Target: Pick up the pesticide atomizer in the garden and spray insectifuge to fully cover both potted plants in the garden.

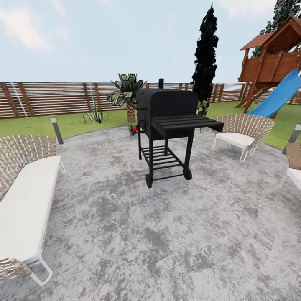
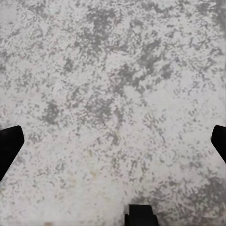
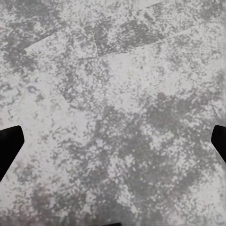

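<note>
While my head camera looks across the garden point(image 1: 37, 125), no pesticide atomizer can be made out from here, and I cannot identify either low potted plant with certainty.

From left to right on the grey mottled paving point(image 1: 167, 234): one woven sofa point(image 1: 25, 200) with a white cushion, its seat bare; one short post light point(image 1: 56, 129) at the paving edge; one spiky agave point(image 1: 94, 115) on the lawn; one palm point(image 1: 127, 94) before the brown slatted fence point(image 1: 50, 98); one black wheeled grill point(image 1: 167, 125), lid shut, side shelf bare, lower rack bare. A small red object point(image 1: 135, 128) sits at the grill's far left side; what it is I cannot tell. Further right stand one dark cypress point(image 1: 205, 54), one woven chair point(image 1: 242, 129) with a white seat pad, one wooden playhouse point(image 1: 274, 54) with a blue slide point(image 1: 280, 96), and part of a second chair point(image 1: 294, 171) at the frame edge.

Open paving lies between the sofa and the grill, and across the whole foreground.

Left gripper point(image 2: 113, 141): fingertips spread wide at opposite frame edges, nothing between them, paving below. Right gripper point(image 3: 113, 141): likewise spread wide, holding nothing, over paving with a slab joint
</note>
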Controlling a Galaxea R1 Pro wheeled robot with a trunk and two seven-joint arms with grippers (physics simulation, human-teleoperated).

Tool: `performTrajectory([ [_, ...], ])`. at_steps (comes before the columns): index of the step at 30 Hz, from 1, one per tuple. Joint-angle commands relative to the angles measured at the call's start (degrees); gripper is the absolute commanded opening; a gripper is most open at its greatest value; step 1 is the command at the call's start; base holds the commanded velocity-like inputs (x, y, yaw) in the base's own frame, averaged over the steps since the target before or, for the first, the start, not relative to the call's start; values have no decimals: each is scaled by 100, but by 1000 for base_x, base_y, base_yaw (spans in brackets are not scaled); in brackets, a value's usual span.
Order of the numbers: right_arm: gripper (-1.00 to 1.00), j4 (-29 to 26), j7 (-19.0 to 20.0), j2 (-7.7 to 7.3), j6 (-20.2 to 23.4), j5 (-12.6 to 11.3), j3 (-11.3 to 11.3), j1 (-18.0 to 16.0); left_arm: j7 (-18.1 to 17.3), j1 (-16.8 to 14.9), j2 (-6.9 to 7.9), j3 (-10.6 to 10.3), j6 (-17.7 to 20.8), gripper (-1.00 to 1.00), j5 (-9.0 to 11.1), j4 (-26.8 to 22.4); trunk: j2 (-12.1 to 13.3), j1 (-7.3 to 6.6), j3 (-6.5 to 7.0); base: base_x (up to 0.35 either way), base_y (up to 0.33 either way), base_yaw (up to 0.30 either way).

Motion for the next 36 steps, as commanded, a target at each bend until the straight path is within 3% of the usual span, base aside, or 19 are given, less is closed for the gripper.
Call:
performTrajectory([
  [1, 100, 4, -2, 1, -19, -2, -4, -4, -5, -4, 1, 1, -20, 100, 2, 4, -3, -1, -15, 0, 0, -84],
  [16, 100, 5, -2, 1, -19, -3, -3, -4, -4, -5, -4, 1, -21, 100, 2, 5, -3, -1, -139, 0, 0, -152],
  [36, 100, 4, -2, 6, -19, -3, -3, -4, -3, -5, -1, 1, -29, 100, 2, 5, -3, -1, -170, 0, 0, -283],
])
